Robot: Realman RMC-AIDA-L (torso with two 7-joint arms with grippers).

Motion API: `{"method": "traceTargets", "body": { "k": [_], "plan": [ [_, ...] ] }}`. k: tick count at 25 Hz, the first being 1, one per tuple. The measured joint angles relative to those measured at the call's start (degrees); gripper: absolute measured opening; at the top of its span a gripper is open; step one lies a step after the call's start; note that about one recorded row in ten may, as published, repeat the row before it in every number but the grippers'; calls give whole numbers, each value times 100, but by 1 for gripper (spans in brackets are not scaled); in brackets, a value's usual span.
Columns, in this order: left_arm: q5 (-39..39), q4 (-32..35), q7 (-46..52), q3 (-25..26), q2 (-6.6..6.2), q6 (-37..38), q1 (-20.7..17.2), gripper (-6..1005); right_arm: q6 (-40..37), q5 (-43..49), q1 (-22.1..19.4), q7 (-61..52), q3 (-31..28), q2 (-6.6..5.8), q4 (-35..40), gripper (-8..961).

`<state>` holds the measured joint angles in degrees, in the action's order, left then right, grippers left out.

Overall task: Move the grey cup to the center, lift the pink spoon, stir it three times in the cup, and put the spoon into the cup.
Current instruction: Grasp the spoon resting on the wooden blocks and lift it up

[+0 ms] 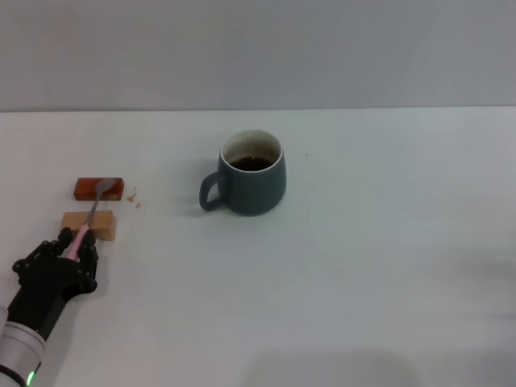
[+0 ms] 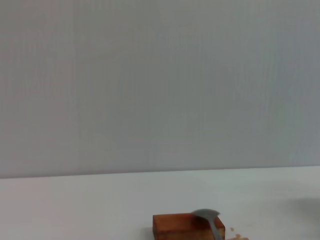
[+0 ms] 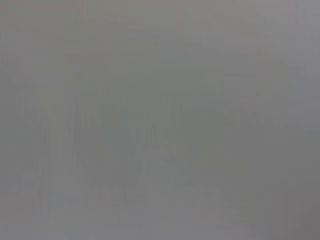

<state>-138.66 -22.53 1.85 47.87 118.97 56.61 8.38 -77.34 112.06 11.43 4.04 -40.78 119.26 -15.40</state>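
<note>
The grey cup (image 1: 252, 187) stands upright near the table's middle, its handle toward my left and dark liquid inside. The pink spoon (image 1: 95, 203) lies across two blocks at the left, with its grey bowl on the far block and its pink handle pointing toward me. My left gripper (image 1: 77, 242) is low at the handle end, open, with a finger on each side of the pink handle. The spoon's bowl also shows in the left wrist view (image 2: 206, 215). My right gripper is out of view; the right wrist view shows only plain grey.
A red-brown block (image 1: 90, 188) lies under the spoon's bowl and also shows in the left wrist view (image 2: 177, 225). A tan wooden block (image 1: 103, 224) lies under the handle. A few small crumbs (image 1: 135, 199) lie right of the blocks. The white table (image 1: 363, 266) ends at a grey wall.
</note>
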Motion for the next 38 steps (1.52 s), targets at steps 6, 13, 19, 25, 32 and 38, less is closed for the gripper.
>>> {"method": "traceTargets", "body": {
  "k": [6, 13, 19, 25, 32, 38],
  "plan": [
    [11, 43, -34, -39, -5, -74, 138, 355, 25, 0, 7, 1, 0, 0, 3, -2],
    [-4, -8, -46, -62, -8, -104, 129, 137, 45, -1, 13, 0, 0, 0, 21, -2],
    [-21, -52, -47, -61, -16, -89, 103, 126, 45, -2, 10, 0, 0, 0, 11, -1],
    [-28, -70, -50, -102, -15, 21, 88, 121, 53, 5, 18, 1, 8, 0, 0, -1],
    [-29, -120, -53, -103, -23, 64, 36, 119, 63, 8, 21, 0, 18, 0, -1, 0],
    [-34, -90, -53, -140, -31, 334, 0, 58, 144, 15, 44, 1, 38, 0, -9, -1]
  ]
}}
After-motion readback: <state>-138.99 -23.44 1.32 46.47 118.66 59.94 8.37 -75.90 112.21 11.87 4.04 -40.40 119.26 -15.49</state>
